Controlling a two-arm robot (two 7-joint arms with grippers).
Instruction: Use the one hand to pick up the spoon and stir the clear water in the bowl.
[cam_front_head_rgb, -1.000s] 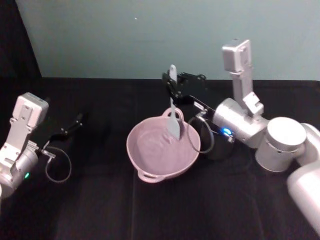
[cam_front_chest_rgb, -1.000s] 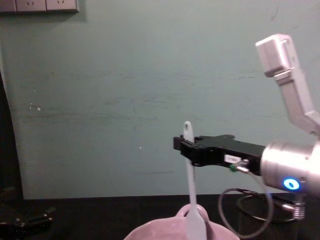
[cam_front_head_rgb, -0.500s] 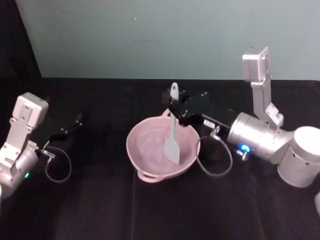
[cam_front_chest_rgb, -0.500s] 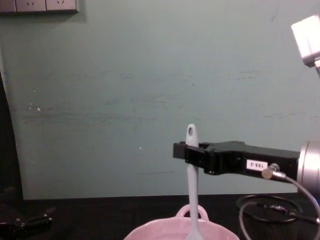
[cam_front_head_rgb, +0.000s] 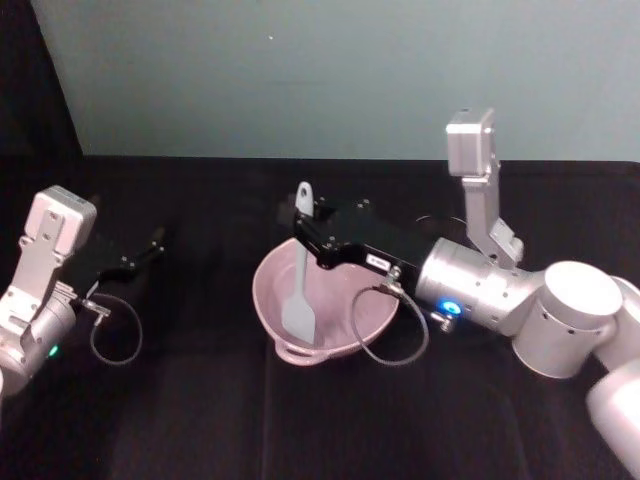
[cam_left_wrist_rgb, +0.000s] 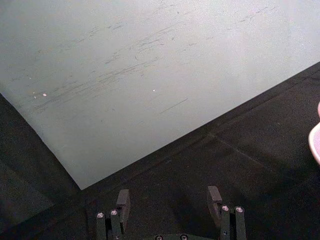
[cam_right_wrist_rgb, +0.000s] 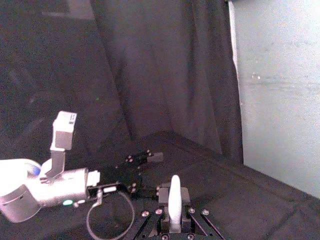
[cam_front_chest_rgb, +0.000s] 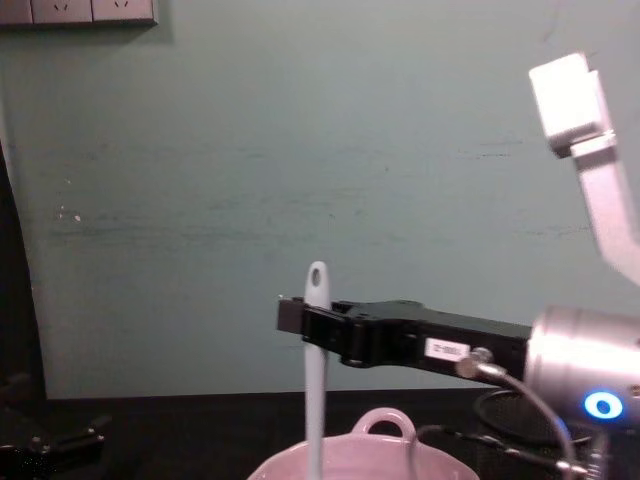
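Spoon (cam_front_head_rgb: 299, 280) light, stiff, likely slick plastic. Right gripper (cam_front_head_rgb: 312, 240) fingers clamped high on handle, head down in bowl (cam_front_head_rgb: 345, 305). Lower grip probably steadier for stirring. Left gripper (cam_front_head_rgb: 150, 245) parked at left, fingers apart.

Two grippers are counted: right gripper (cam_front_head_rgb: 304, 233) and left gripper (cam_left_wrist_rgb: 168, 196). One spoon (cam_front_head_rgb: 299, 285) is counted, clamped between the right fingers. One bowl (cam_front_head_rgb: 372, 318) is counted, below those fingers. Two loop handles are counted on it: near handle (cam_front_head_rgb: 298, 351), far handle (cam_front_chest_rgb: 385, 420). Two looped cables are counted: left cable (cam_front_head_rgb: 113, 338), right cable (cam_front_head_rgb: 392, 345), each behind its gripper's fingers.
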